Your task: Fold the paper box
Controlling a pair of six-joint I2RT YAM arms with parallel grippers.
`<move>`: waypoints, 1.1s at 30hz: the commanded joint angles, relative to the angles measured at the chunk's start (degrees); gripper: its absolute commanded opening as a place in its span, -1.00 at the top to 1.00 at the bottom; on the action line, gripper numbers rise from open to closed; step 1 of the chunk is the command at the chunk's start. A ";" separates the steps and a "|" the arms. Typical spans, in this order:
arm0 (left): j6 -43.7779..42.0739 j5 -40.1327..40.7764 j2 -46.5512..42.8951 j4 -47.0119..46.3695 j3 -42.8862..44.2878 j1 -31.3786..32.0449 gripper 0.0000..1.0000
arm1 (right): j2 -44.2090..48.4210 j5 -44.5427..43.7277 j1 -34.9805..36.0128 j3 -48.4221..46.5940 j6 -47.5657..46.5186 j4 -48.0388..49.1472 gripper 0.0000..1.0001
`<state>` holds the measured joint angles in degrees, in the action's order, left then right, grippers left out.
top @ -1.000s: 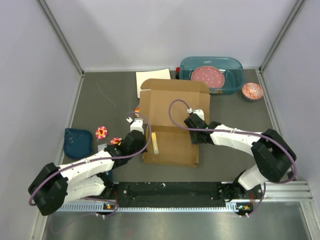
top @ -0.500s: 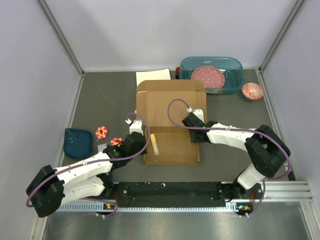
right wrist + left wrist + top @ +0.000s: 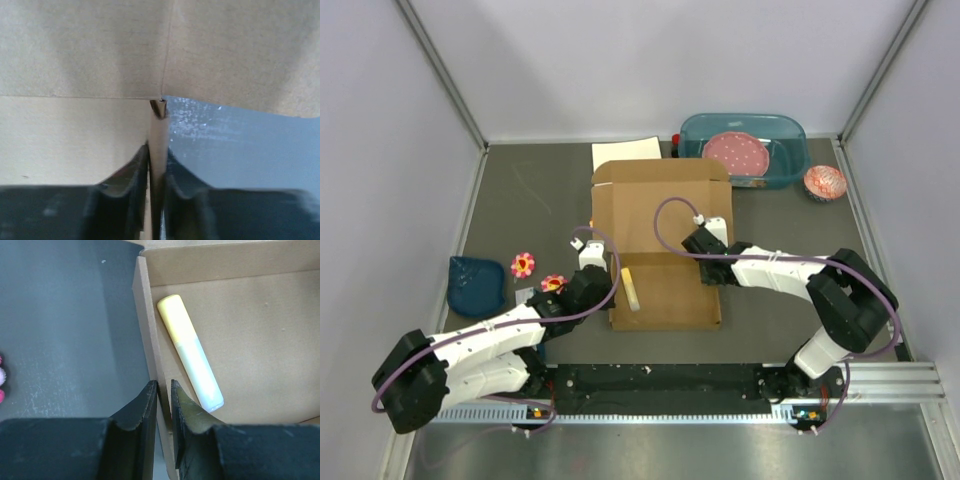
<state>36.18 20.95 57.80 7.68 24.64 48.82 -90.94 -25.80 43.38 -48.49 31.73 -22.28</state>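
Paper box [image 3: 640, 195] slid left, edges clamped.

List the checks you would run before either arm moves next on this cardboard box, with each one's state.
1. The left gripper clamps the left wall of the paper box: ok.
2. The right gripper clamps its right wall: ok.
3. Box floor free of loose things: not ok, a yellow highlighter lies inside.
4. The teal tub sits apart from the box: cannot tell.
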 commanded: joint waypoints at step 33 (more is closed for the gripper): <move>1.87 3.92 -0.58 -3.46 0.58 1.10 0.60 | 10.34 11.74 4.17 2.42 -0.79 -10.32 0.12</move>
<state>36.97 23.88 57.89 6.87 24.64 49.45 -80.47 -17.41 45.04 -48.71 30.04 -30.68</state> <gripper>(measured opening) 0.199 0.438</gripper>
